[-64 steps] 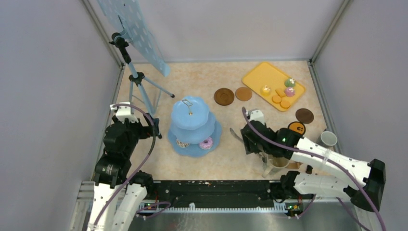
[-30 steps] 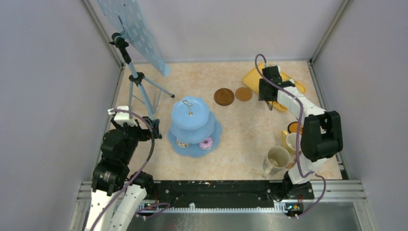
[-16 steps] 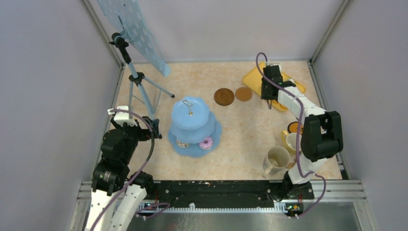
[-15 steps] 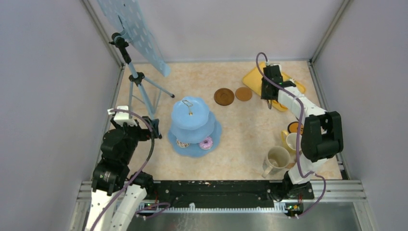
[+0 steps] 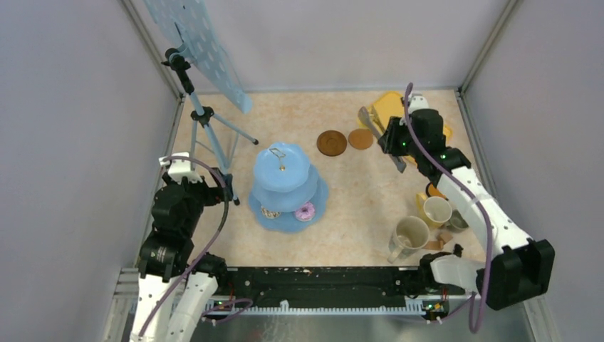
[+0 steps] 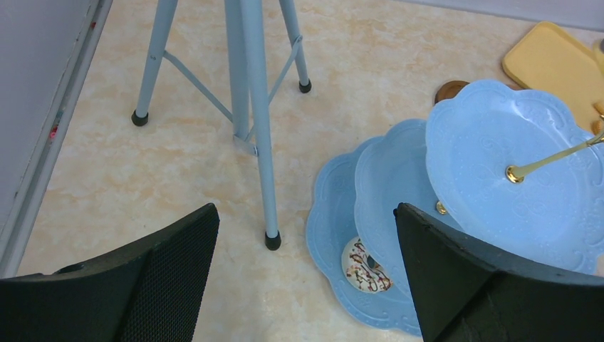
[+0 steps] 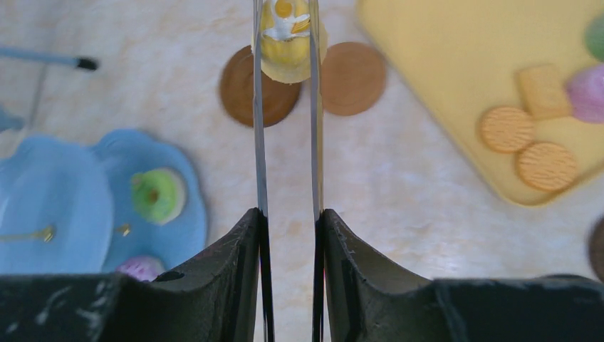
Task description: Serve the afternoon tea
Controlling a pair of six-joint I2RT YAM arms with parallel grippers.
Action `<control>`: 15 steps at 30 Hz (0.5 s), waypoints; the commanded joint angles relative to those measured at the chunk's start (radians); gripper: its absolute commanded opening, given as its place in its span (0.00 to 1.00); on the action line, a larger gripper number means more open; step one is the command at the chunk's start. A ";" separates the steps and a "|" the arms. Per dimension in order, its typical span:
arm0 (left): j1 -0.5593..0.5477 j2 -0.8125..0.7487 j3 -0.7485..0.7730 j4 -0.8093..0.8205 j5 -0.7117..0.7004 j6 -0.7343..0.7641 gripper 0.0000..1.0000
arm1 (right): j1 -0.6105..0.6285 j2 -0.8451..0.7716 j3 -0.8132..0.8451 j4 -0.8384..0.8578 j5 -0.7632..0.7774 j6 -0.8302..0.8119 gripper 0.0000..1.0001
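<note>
Beige tabletop (image 5: 356, 192): my right claw (image 7: 288, 214) clenched on metal tongs (image 7: 256, 107).
These tongs pinch a yellow cupcake (image 7: 286, 28); my left claw (image 6: 305, 214) stands released near the blue stand (image 6: 498, 157).

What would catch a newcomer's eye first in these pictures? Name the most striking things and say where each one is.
First comes the pale blue three-tier stand in the middle of the table, with donuts on its bottom plate. Next is the right gripper at the far right, shut on metal tongs that pinch a yellow cupcake in the air near two brown coasters. Beside them lies the yellow tray bearing biscuits.
</note>
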 commanded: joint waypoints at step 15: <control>0.035 0.097 0.042 -0.004 0.031 -0.012 0.99 | 0.381 -0.219 -0.269 0.257 -0.249 0.095 0.28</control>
